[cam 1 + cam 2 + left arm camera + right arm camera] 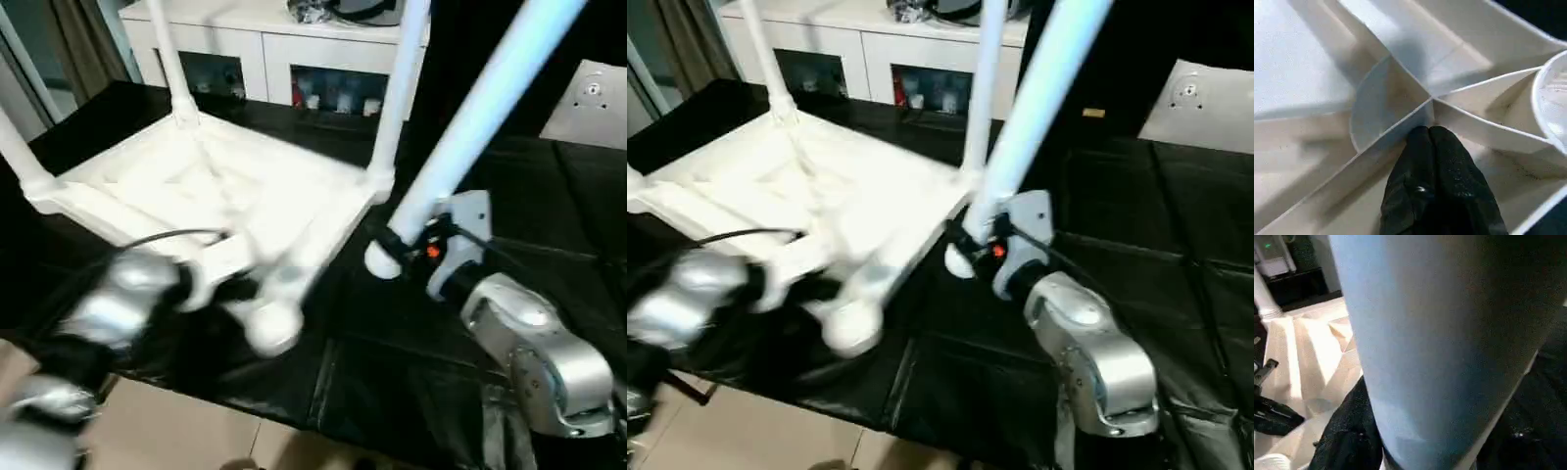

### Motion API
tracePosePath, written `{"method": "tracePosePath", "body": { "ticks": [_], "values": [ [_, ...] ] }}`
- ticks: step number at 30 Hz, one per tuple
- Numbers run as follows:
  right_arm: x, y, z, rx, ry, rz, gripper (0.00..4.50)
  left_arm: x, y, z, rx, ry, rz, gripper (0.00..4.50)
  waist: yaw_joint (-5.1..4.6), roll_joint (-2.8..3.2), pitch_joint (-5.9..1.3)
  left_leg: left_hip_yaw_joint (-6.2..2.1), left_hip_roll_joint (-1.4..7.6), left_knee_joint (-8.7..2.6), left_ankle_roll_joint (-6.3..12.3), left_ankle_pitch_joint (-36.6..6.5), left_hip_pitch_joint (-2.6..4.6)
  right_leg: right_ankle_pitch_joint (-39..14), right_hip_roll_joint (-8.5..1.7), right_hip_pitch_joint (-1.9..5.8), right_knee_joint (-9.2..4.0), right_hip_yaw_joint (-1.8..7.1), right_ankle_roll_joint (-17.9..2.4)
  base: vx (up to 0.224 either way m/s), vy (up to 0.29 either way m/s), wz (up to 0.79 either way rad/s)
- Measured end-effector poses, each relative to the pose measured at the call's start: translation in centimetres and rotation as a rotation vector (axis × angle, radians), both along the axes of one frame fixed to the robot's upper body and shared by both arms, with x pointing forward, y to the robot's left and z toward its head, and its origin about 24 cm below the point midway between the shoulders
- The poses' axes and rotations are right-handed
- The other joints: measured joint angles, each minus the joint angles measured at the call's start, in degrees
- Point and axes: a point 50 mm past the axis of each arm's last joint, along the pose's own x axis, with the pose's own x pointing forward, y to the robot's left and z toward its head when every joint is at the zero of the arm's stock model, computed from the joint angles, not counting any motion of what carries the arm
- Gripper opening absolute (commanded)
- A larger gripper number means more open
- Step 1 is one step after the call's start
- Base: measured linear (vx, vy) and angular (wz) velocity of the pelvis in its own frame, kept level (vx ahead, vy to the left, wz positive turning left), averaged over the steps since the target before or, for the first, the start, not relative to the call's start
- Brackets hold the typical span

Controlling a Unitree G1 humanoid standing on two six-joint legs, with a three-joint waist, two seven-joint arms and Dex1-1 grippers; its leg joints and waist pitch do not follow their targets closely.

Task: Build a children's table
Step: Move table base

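The children's table (216,191) is seen lying upside down on the black-covered desk (549,196), its ribbed underside turned up and three white legs rising from its corners. At the left, the left end effector (1431,134) is shown closed, its two black fingertips pressed together and empty, set against a rib crossing of the underside beside the round socket (1552,105) at the table's near corner. To the right, the fourth leg (480,117) is gripped near its thick lower end by the right end effector (409,250) and is held tilted, its rounded end just off the table's right-hand corner, above the desk. A white cabinet (265,39) with glass-fronted compartments is visible behind the desk.
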Motion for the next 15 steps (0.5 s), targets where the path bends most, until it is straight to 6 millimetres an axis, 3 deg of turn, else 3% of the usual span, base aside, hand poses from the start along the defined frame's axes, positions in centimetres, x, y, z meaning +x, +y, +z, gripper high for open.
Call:
{"method": "tracePosePath", "body": {
  "ticks": [4,9,12,15],
  "values": [
    [0.6,-0.4,1.1,-0.001,-0.04,-0.031,1.93,0.8,-2.6,-0.2,-0.054,-0.045,0.065,0.0,-0.16,0.17,-0.07,-0.01,0.03,-0.03,0.01,0.0,-0.09,0.0,0.04,-0.09,0.03,-0.03,0.0,0.0,0.0,0.0],
    [0.7,-0.8,1.3,0.034,-0.044,-0.08,1.93,1.4,-3.6,0.3,-0.129,-0.079,0.145,0.0,-0.68,0.19,-0.08,-0.07,0.1,-0.01,0.48,0.3,-0.74,0.0,0.12,-0.65,0.12,-0.07,0.0,0.0,0.0,0.0],
    [0.8,-1.0,1.3,0.063,-0.042,-0.103,1.93,1.2,-4.7,2.0,-0.297,-0.099,0.18,0.0,-0.52,0.19,-0.09,-0.06,0.08,0.23,0.52,0.3,-1.23,-0.1,0.02,-1.21,0.63,-0.04,-0.2,0.0,0.0,0.0],
    [0.9,-0.5,1.2,0.084,-0.034,-0.105,1.93,0.7,-6.0,3.8,-0.39,-0.138,0.139,0.0,-0.29,0.23,-0.12,-0.04,0.08,0.28,0.5,0.4,-1.14,-0.3,-0.01,-1.27,0.94,-0.06,-0.2,0.0,0.0,0.0]
  ]
}}
